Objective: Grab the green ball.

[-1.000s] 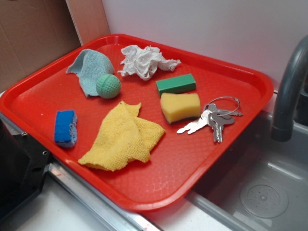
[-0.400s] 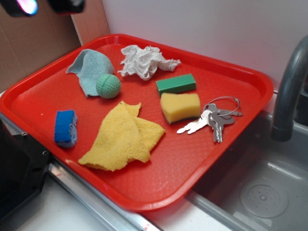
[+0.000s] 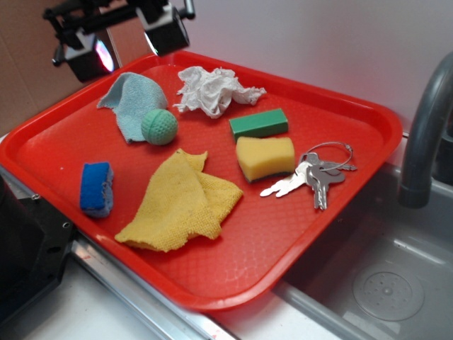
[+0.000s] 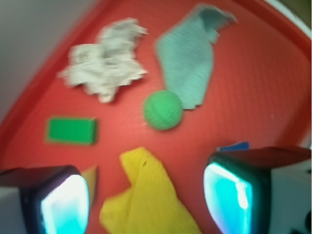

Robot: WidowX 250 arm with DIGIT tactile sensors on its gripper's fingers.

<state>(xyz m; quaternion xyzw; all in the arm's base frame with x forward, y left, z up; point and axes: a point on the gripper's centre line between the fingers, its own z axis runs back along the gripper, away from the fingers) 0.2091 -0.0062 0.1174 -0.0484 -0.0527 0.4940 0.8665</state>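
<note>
The gripper (image 3: 126, 39) hangs w/ jaws wide apart, holding nothing, high over the far-left corner of the red tray (image 3: 368, 142). The green ball (image 4: 163, 109) lies at 12 o'clock from the jaws in wrist view, touching the blue-green cloth (image 4: 190, 63).

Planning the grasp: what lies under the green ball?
The green ball rests on the red tray, touching the light blue cloth's edge; the exact contact underneath is hidden.
</note>
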